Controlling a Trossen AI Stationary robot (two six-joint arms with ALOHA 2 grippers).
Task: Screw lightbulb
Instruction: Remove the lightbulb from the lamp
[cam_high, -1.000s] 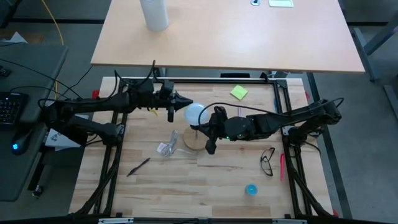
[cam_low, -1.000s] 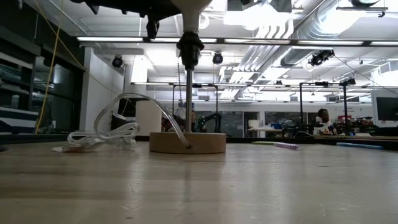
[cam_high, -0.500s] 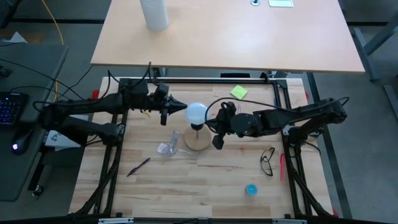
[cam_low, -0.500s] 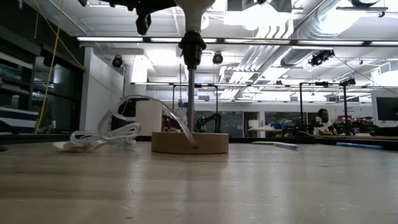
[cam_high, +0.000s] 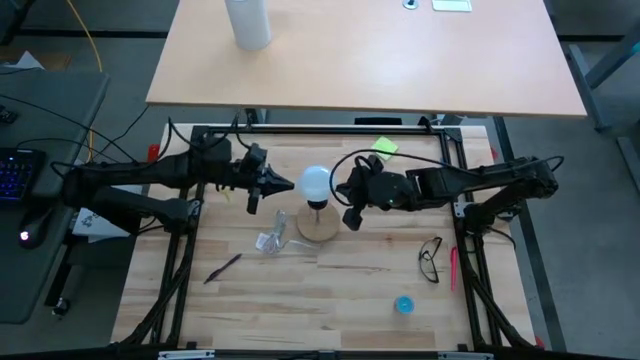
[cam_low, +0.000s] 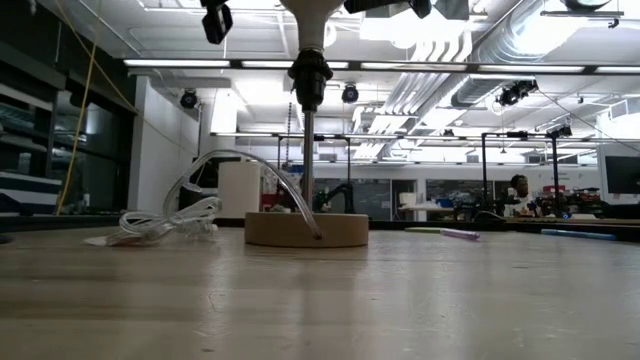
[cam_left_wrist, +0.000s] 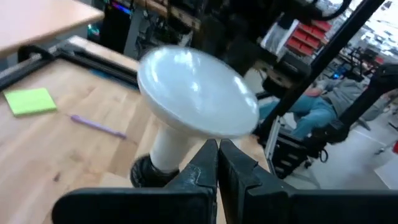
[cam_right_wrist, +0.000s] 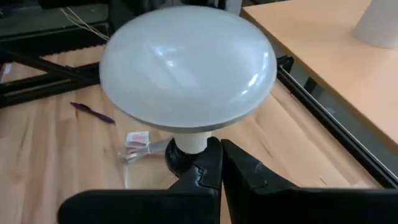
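Wooden table (cam_high: 330, 290) | lightbulb (cam_high: 316, 182) in socket | left gripper (cam_high: 291, 183), right gripper (cam_high: 350, 222) closed, empty

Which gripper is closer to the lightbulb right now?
Right. The right gripper sits just beside the lightbulb; the left gripper points at it from slightly farther off.

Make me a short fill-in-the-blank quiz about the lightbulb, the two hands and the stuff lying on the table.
1. The lightbulb sits on top of the black ____ of the round wooden base.
2. The left hand and right hand flank the bulb, both with fingers ____.
3. The sticky note near the table's far edge is ____ in colour.
4. The eyeglasses lie on the ____ arm's side.

Missing words: socket; shut; green; right
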